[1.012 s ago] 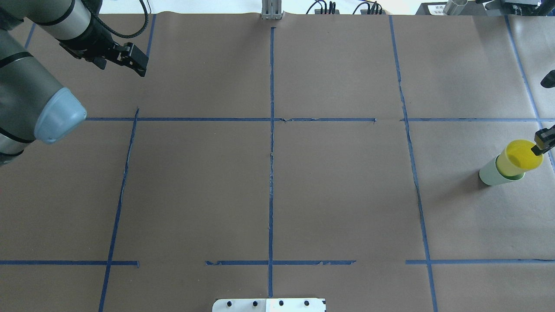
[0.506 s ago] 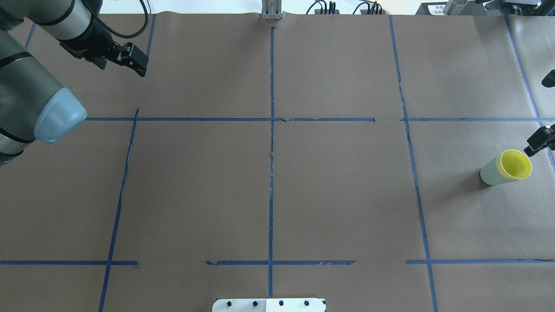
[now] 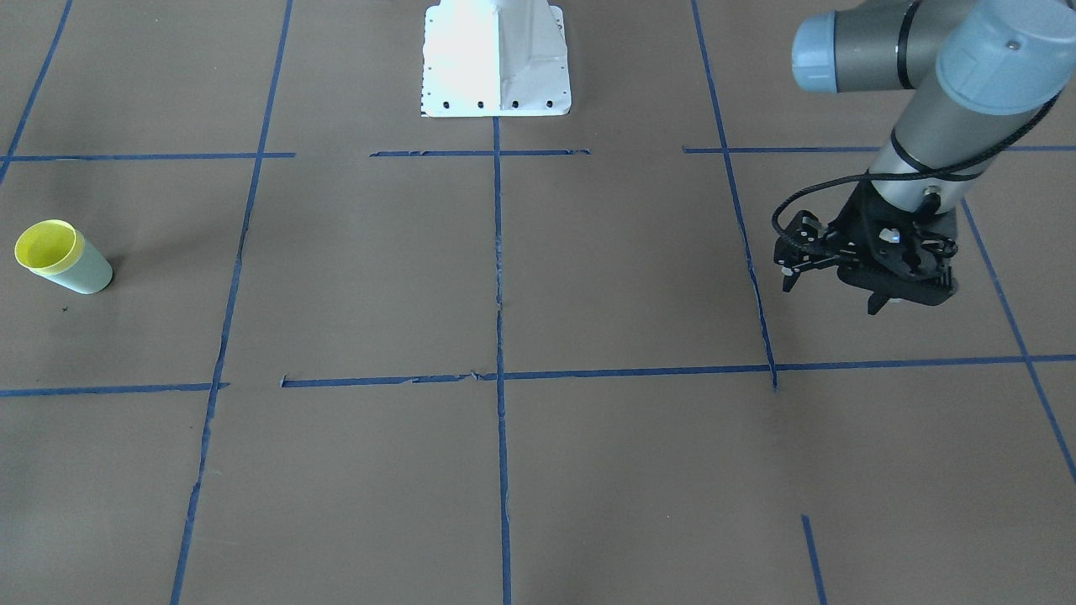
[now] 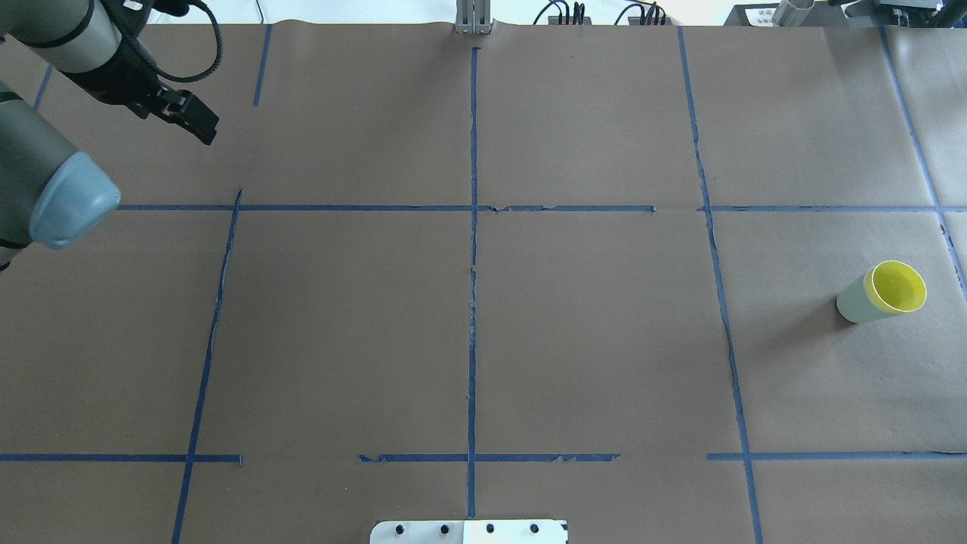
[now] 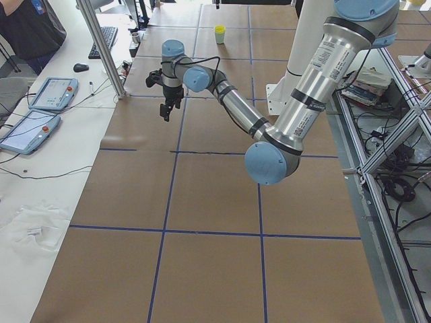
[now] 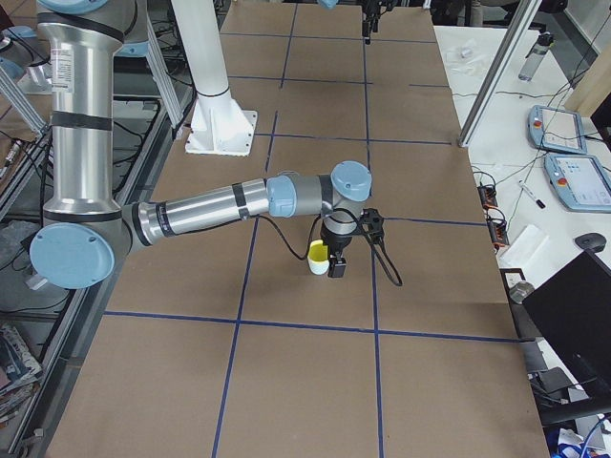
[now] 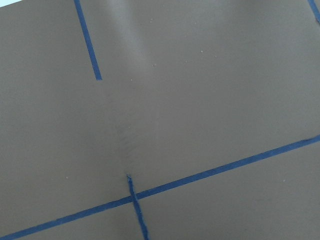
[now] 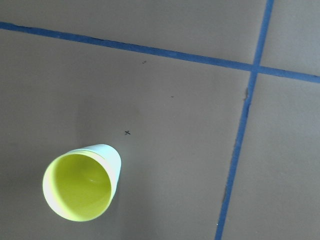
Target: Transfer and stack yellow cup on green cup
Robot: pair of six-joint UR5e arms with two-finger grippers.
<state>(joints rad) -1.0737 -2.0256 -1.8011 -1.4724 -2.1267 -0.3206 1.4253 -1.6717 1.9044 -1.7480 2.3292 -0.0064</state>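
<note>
The yellow cup (image 4: 896,287) sits nested inside the green cup (image 4: 852,301) at the table's right side, upright, only its rim and inside showing. The pair also shows at the front-facing view's left, yellow cup (image 3: 47,244) in green cup (image 3: 87,275), and in the right wrist view, yellow cup (image 8: 77,187) in green cup (image 8: 113,159). My right gripper (image 6: 336,266) shows only in the exterior right view, close beside the cups; I cannot tell whether it is open. My left gripper (image 4: 202,127) is open and empty at the far left, also seen in the front-facing view (image 3: 830,296).
The brown paper table is marked with blue tape lines (image 4: 474,227). The white base plate (image 4: 468,531) lies at the near middle edge. A metal post (image 4: 474,17) and cables stand at the far edge. Tablets (image 5: 50,94) lie on the side bench.
The yellow cup left the right gripper and dropped fully into the green cup. The right gripper drew away out of the overhead view. The left arm moved left.
</note>
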